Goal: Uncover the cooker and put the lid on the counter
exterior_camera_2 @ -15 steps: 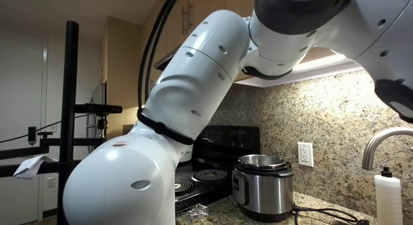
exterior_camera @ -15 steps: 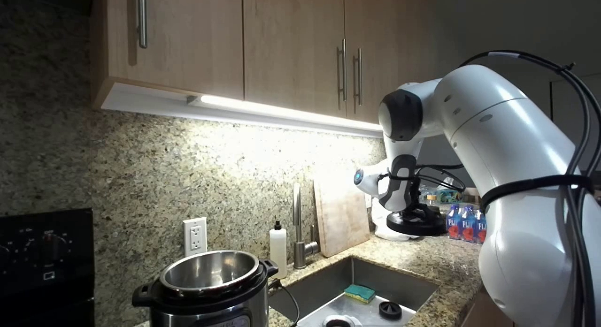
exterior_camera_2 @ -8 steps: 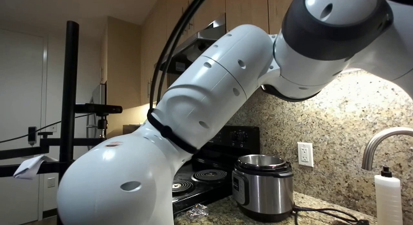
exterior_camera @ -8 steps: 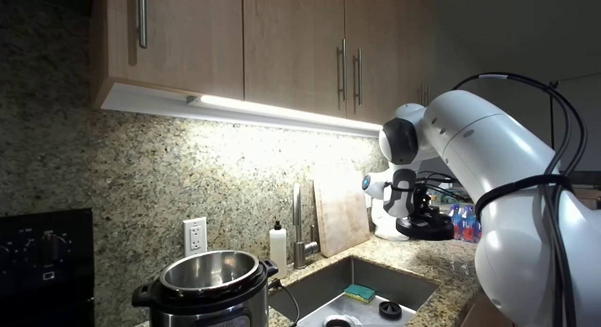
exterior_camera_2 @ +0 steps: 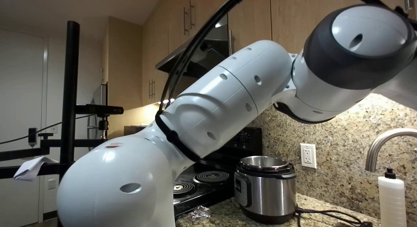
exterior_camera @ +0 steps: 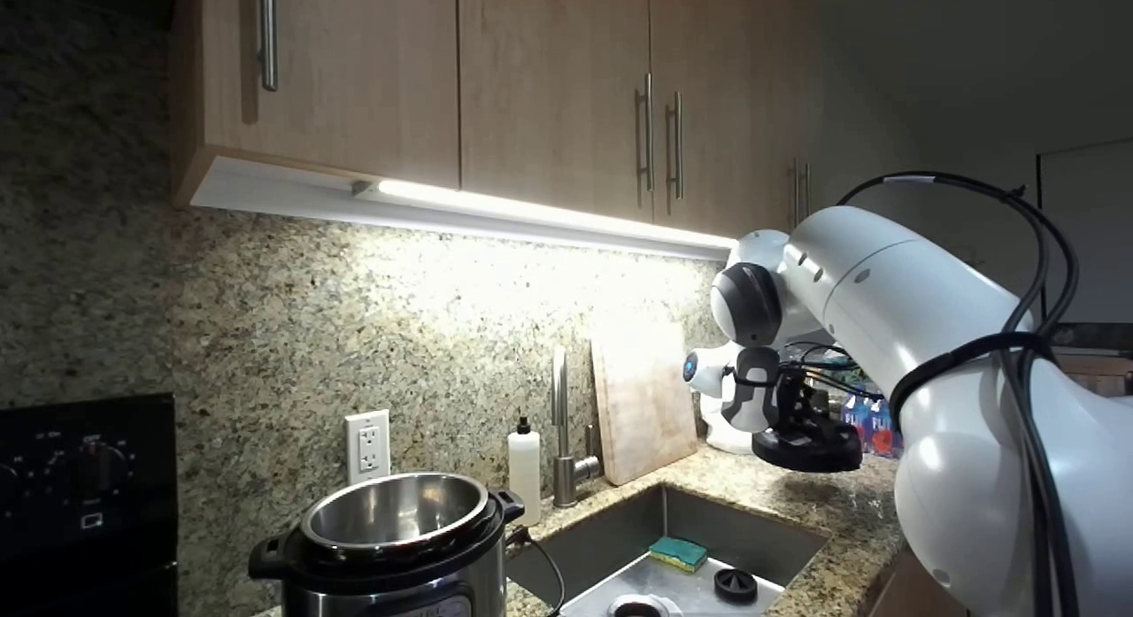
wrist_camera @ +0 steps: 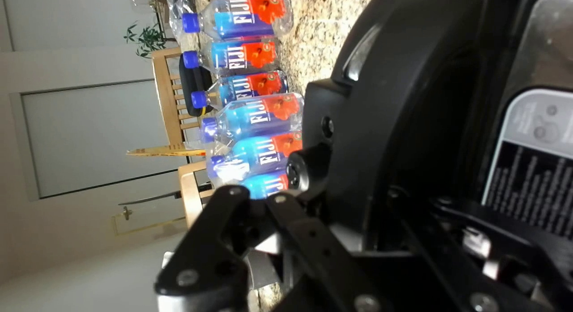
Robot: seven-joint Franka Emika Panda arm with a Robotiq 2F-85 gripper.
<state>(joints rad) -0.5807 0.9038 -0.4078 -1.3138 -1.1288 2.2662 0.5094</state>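
In an exterior view the cooker (exterior_camera: 398,559) is standing uncovered at lower left, and the pincer (exterior_camera: 802,415) is holding the lid (exterior_camera: 807,454) tight over the tabletop (exterior_camera: 768,488) at right, so only setting it down seems to be waiting.

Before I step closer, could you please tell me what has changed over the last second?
The arm has come down, bringing the lid lower toward the counter and slightly rightward in an exterior view. Nothing was newly grasped or let go: the end effector still holds the lid. The uncovered cooker, the sponge and the white bottle stayed as they were.
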